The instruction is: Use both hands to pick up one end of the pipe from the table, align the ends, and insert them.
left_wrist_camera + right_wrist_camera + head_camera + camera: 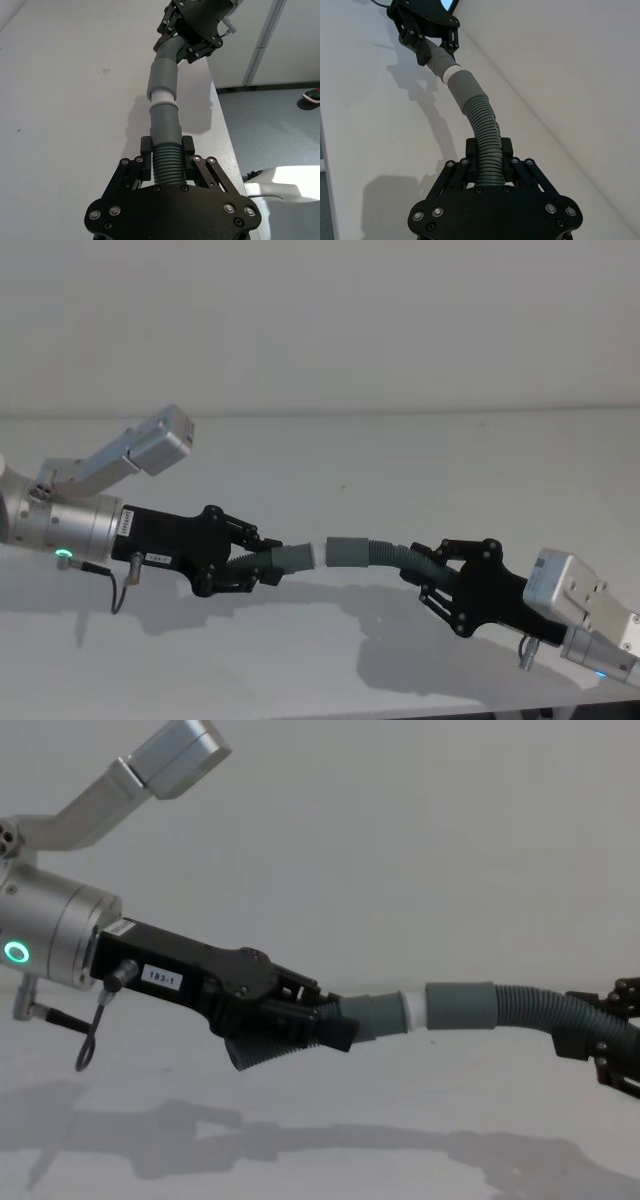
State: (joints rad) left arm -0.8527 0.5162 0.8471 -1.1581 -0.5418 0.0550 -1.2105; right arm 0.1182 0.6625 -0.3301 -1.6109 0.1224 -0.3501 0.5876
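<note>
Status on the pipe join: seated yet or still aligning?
Done: both pieces lifted, left gripper shut on the plug hose, right gripper on the cuff hose. In hand: white tip meets the cuff mouth. Left: push home; white still shows.

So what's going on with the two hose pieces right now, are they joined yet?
Not fully. The left gripper is shut on the hose with the white plug tip, and the right gripper is shut on the hose with the grey cuff. Both pieces are held up off the table, end to end and roughly in line. The tip sits right at the cuff's mouth, with white still showing between them.
</note>
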